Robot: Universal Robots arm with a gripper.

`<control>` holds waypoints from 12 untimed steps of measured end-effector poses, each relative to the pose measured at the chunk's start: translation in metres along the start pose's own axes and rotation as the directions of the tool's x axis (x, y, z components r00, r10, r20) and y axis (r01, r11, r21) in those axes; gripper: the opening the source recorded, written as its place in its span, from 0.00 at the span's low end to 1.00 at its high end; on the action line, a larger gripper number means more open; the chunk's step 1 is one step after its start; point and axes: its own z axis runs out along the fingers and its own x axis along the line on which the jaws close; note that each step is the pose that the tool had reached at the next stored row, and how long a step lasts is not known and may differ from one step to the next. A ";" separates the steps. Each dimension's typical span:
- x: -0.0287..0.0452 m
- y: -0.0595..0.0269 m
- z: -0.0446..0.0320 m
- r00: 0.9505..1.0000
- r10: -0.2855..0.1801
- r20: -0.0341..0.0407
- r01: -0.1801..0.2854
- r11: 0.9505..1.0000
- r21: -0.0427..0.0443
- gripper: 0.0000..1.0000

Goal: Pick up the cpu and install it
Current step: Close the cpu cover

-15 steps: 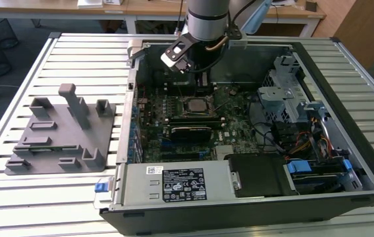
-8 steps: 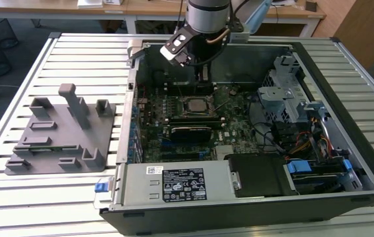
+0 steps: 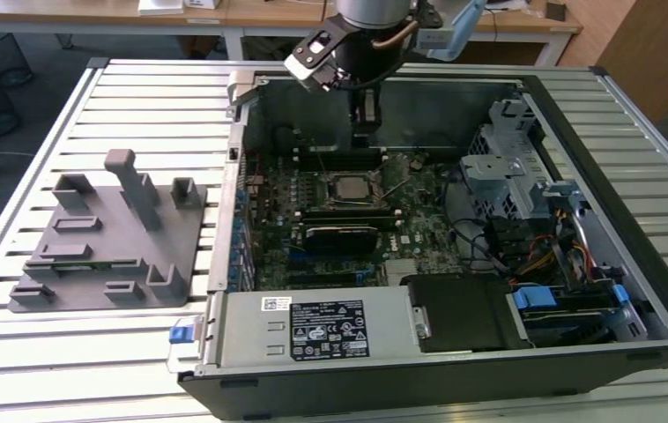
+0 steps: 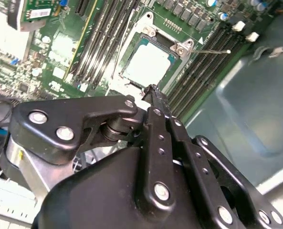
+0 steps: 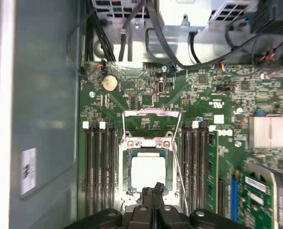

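cpu (image 5: 147,172) is sitting flat in the socket (image 5: 123,172), silvery top up, square to the socket walls. It looks dropped in, not tilted, from what both wrist views give.

gripper (image 5: 153,190) is clenched, fingertips pressed together with nothing between them. It hangs well above the socket, clear of the cpu. The tips don't touch the socket rim; they don't look to be on the chip.

The load frame (image 5: 151,112) is flipped up and open on the far side of the socket, so the chip is not clamped. The retention lever (image 4: 213,50) sticks out loose toward the memory slots (image 5: 99,171). My read: placement is done, lock-down isn't.

Closed fingers make sense here. A shut pincer is a narrow tip, which fits between the slot banks without snagging and suits nudging thin metal parts rather than gripping.

In the exterior view the arm comes straight down into the open case (image 3: 428,388), over the upper middle of the motherboard (image 3: 417,229). The case lies on its side on the slatted table (image 3: 111,370), which is why the board faces up. The grey fixture (image 3: 111,238) stands well apart on the exterior view's left.
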 end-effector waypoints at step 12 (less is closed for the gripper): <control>-0.0121 0.0114 -0.0019 1.000 0.000 0.000 0.000 1.000 0.000 0.11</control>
